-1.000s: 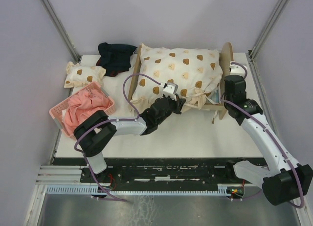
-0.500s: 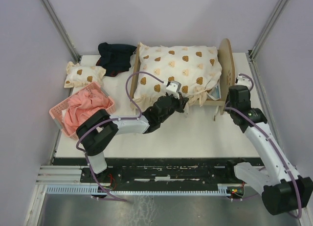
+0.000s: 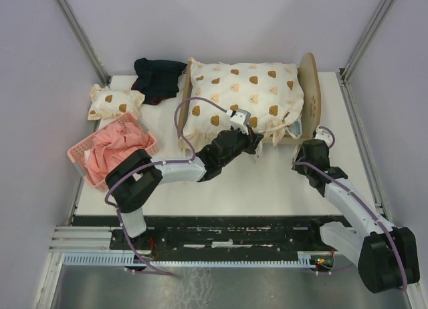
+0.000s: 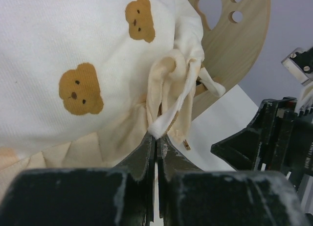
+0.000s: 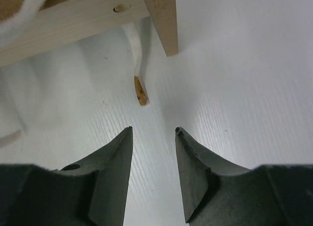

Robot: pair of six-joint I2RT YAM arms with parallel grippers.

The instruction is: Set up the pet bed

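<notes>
Plywood pet bed (image 3: 309, 115) seen level at far side of table (image 3: 267, 188), tilted a second before; left gripper (image 4: 156, 135) clamped on white tie (image 4: 173, 106) of quilt (image 3: 241, 91); right gripper (image 5: 153, 131) pulled back from headboard (image 4: 234, 55), jaws parted, empty

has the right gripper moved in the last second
Yes. Judged against the table, the right gripper has drawn back toward the near edge, away from the upper part of the pet bed, and is now open low by its leg.
</notes>
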